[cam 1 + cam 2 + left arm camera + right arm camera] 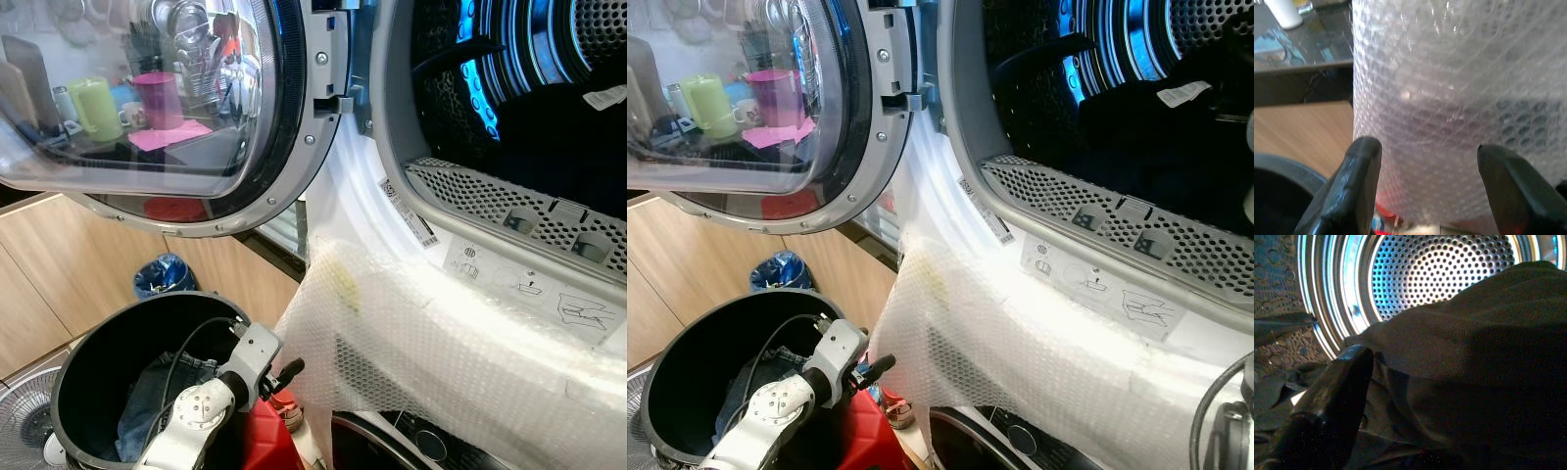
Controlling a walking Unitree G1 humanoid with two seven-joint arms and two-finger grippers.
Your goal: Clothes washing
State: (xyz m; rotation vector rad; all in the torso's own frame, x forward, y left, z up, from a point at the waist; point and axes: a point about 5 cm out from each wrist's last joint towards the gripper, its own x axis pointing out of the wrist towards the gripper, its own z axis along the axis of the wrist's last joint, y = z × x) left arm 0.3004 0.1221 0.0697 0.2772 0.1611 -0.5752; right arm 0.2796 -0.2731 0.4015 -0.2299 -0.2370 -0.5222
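Note:
The washer's drum (509,69) stands open, lit blue, with dark clothes (549,137) inside; a white label (604,96) shows on them. My right gripper (1420,367) is inside the drum and open: one black finger (1337,382) stands off to the side, and a dark garment (1474,347) drapes over the other side. My left gripper (292,368) is open and holds nothing, beside the bubble wrap (1449,98) and over the rim of the black laundry basket (88,352). Blue jeans (157,392) lie in the basket.
The round glass door (147,98) hangs open at the left above the basket. Bubble wrap (441,352) drapes the machine's front below the opening. A red object (265,436) sits under my left arm. A blue-lined bin (162,276) and a fan (20,421) stand on the floor.

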